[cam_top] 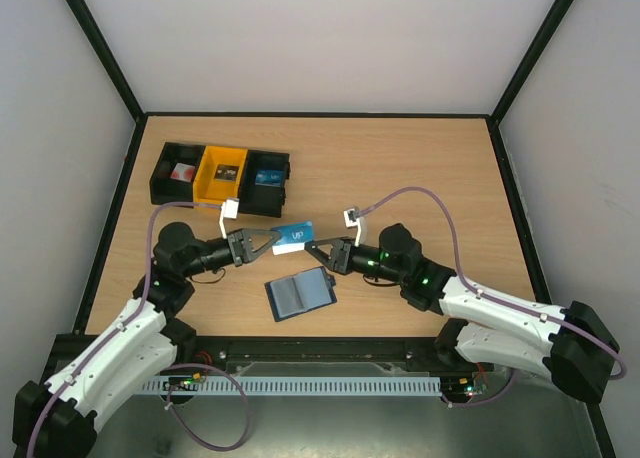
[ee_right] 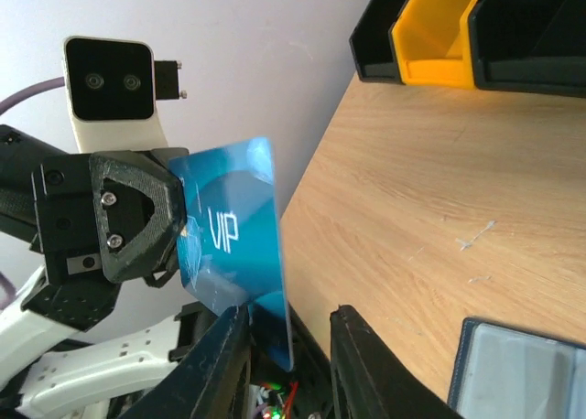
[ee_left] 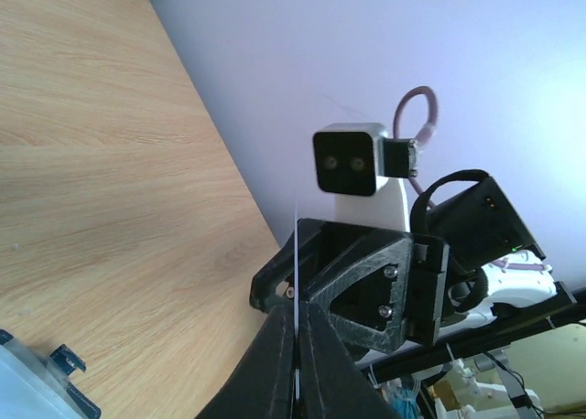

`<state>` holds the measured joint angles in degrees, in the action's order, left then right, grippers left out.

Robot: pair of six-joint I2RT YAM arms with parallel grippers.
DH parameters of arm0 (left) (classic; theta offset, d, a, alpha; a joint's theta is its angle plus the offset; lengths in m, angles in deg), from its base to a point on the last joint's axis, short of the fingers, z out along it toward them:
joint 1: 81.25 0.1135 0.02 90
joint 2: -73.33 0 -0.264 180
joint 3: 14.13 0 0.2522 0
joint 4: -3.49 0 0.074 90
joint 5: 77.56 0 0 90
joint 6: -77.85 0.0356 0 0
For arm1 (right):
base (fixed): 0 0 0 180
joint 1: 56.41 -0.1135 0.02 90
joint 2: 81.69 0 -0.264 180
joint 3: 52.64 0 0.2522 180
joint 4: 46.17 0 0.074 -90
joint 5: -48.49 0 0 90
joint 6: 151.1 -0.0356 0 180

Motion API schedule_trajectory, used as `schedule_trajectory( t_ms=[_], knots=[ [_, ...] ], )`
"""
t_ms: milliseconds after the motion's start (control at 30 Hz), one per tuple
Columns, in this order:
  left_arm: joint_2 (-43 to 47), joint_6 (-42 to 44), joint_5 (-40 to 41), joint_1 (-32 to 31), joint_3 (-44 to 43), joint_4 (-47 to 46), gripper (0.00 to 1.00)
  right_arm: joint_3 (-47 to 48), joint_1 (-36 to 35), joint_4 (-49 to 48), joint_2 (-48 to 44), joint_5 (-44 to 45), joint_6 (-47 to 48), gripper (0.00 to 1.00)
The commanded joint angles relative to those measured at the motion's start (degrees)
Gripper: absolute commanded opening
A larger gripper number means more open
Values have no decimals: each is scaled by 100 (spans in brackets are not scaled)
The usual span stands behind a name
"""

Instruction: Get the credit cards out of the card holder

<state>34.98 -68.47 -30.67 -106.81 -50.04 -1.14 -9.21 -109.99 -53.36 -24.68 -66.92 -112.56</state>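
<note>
the left gripper [cam_top: 266, 242] is clamping one end of a blue vip credit card [cam_top: 296, 233], holding it off the wooden table [cam_top: 430, 168]. the right gripper [cam_top: 319, 253] is keeping its fingers apart around the card's other end. the card holder [cam_top: 300, 294] is lying open just below.

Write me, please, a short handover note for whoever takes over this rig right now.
Left claw: shut on the blue VIP card, held in the air off the table.
Right claw: open, straddling the card's lower corner, not clamping it.
Card holder: lying open on the table near the right claw.
Done: one card is out; the bins hold more cards.
Left: set this card down, then check the holder; I cannot tell whether more cards remain in it.
</note>
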Motion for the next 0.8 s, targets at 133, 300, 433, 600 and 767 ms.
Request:
schedule_trajectory(
  t_ms=[133,300,433,600,767],
  knots=[
    [118,-460,-179,42,274,-612,3,-250,26,-806,-92,-316,-382,14],
    [55,-408,-302,51,312,-578,3,-372,24,-947,-120,-238,-520,12],
    [35,-515,-377,62,300,-666,3,-401,24,-1148,-120,-280,-682,4],
    [-15,-438,-353,69,275,-626,7,-417,24,-1282,-136,-304,-727,2],
    [136,-195,47,85,187,-190,49,-564,23,-1393,-120,-164,-893,2]
  ],
)
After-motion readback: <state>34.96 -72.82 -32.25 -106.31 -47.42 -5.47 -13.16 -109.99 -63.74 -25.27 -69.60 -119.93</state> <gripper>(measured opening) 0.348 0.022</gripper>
